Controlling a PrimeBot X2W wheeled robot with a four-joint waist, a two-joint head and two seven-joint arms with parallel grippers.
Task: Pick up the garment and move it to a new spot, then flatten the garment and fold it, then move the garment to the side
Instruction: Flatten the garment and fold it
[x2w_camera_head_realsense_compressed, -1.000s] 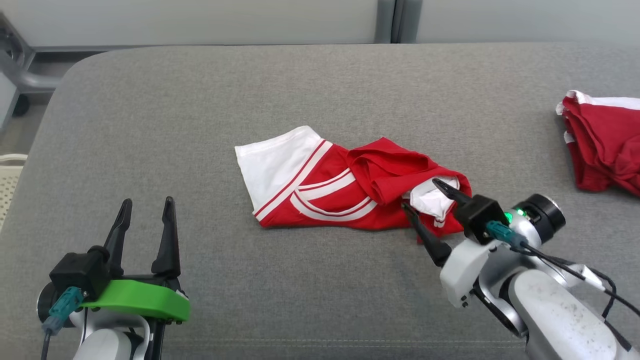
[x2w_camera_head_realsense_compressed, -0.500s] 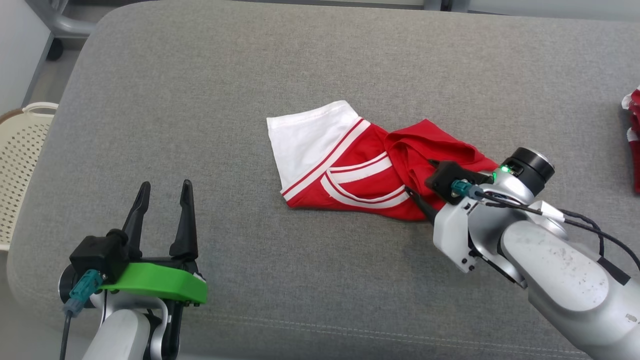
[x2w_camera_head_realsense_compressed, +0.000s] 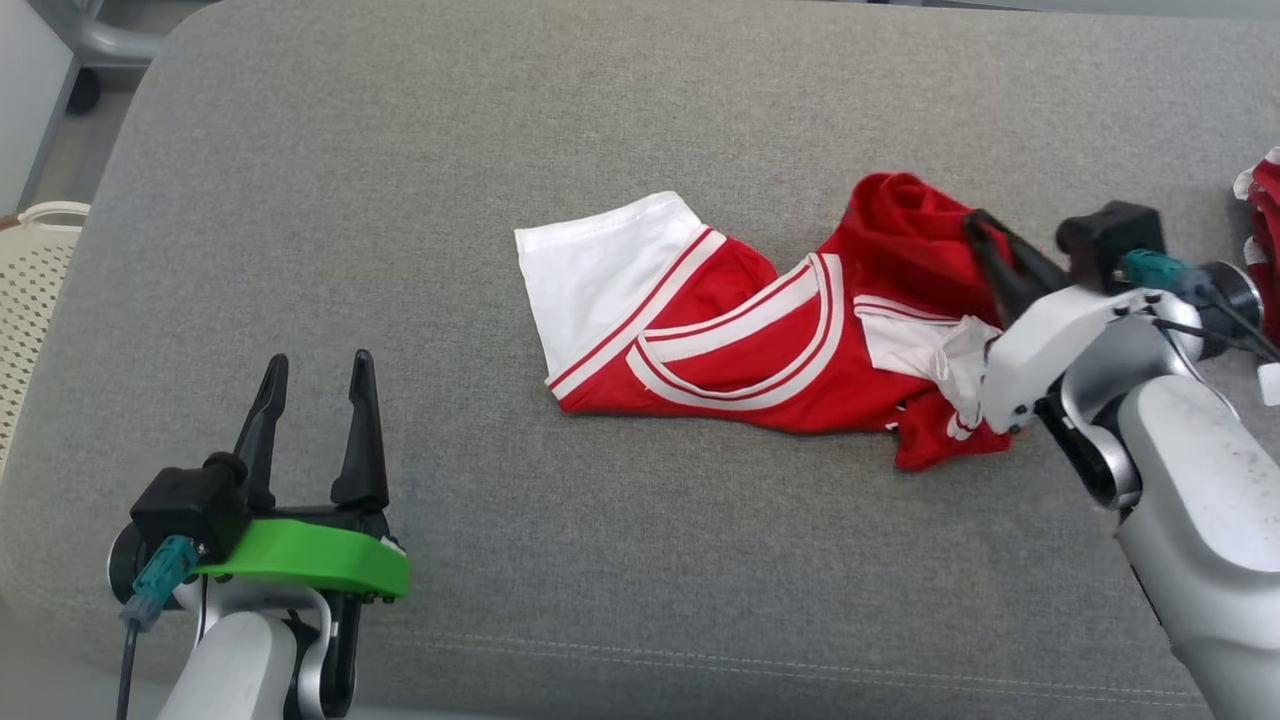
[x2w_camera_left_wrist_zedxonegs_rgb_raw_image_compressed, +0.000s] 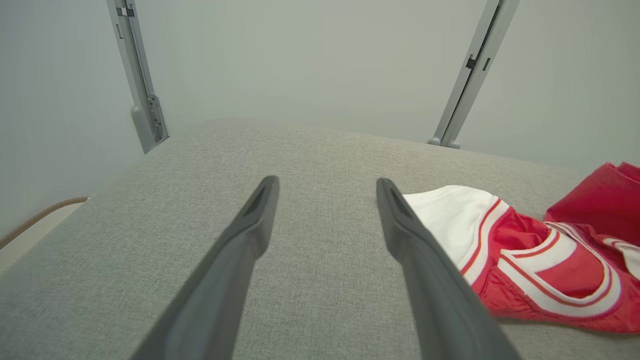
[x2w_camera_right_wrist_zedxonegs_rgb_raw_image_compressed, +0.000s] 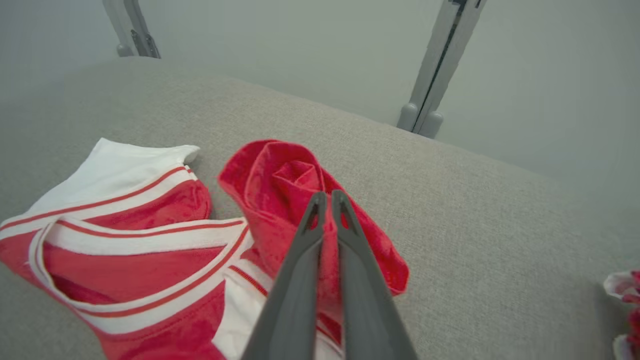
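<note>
Since the right gripper (x2w_camera_right_wrist_zedxonegs_rgb_raw_image_compressed: 325, 197) is pinched tight on a red fold of the garment (x2w_camera_head_realsense_compressed: 740, 340), lying mid-cushion (x2w_camera_head_realsense_compressed: 400, 150), this looks like the flattening step. Left gripper (x2w_camera_head_realsense_compressed: 318, 365) sits near, jaws apart. Next: let go of the fold, leaving it spread out.

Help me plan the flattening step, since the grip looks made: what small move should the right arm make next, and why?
Probably finish spreading the fold outward, then open the right gripper. Its fingers are shut on a red fold of the red-and-white shirt, the rest of which lies crumpled on the grey cushion. The left gripper stands open, apart from the cloth.
</note>
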